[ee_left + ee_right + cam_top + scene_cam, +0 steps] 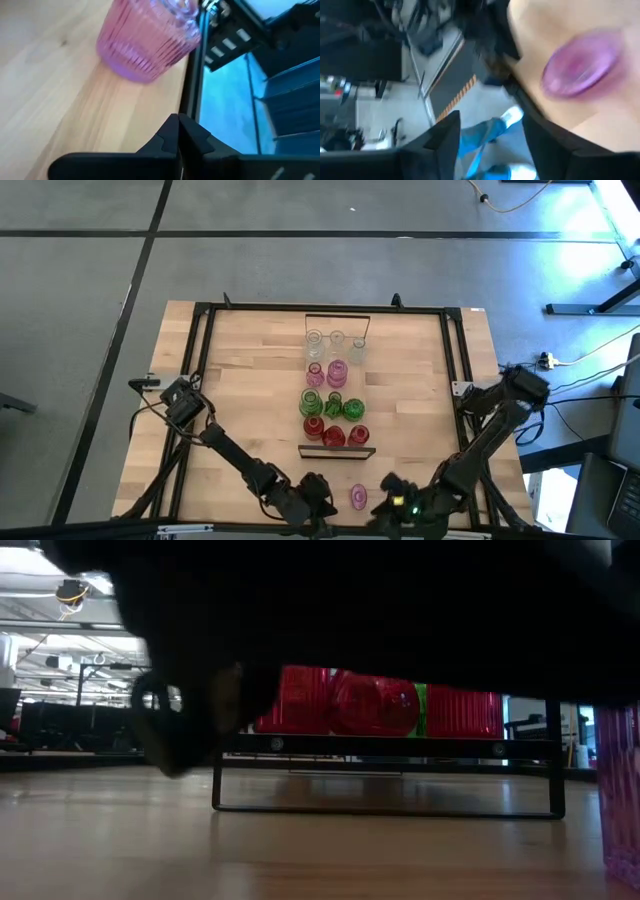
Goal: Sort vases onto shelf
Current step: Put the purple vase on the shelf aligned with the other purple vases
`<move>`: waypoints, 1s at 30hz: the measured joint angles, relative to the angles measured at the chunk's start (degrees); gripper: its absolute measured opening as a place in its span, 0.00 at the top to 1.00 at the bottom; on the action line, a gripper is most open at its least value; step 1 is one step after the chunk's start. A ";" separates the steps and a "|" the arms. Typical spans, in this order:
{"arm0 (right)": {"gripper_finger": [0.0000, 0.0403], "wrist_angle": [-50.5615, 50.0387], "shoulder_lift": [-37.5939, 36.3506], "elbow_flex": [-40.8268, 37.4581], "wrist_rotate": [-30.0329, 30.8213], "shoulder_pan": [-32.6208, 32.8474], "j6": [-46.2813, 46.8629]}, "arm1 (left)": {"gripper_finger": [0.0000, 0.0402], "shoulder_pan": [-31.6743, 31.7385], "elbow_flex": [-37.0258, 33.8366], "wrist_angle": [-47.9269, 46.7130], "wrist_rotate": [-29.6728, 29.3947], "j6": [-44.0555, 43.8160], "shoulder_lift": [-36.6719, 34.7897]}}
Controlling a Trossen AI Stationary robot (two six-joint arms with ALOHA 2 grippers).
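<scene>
A ribbed pink vase [358, 498] stands alone on its base on the tabletop near the near edge; it also shows in the left wrist view [145, 40], the right wrist view [580, 65] and the low view [620, 790]. My left gripper [318, 488] is just left of it, shut [178, 125], its tips short of the glass. My right gripper [392, 486] is just right of it, open [495, 145], touching nothing. The shelf [337, 450] runs from near to far at the table's middle and carries rows of clear, pink, green and red vases [335, 402]. Red vases [375, 705] stand at its near end.
A black metal frame [200, 360] runs around the tabletop, with a rail [192, 75] close behind the pink vase at the near edge. Bare wood lies left and right of the shelf. A person's blue trouser leg and white shoe [512, 117] show beyond the table's edge.
</scene>
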 joint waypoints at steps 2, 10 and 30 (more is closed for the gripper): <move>0.57 -6.65 -2.97 1.19 1.00 -1.32 -0.10 | 1.00 -0.57 0.00 -3.72 -1.17 -0.08 -1.45; 0.80 -35.94 -2.36 16.56 -6.08 -9.49 -2.62 | 1.00 -4.42 0.00 -34.46 -16.34 -2.89 -12.47; 0.77 -37.79 5.37 18.91 -25.92 -15.33 11.75 | 1.00 -15.95 0.00 -86.13 -32.03 -28.90 -29.48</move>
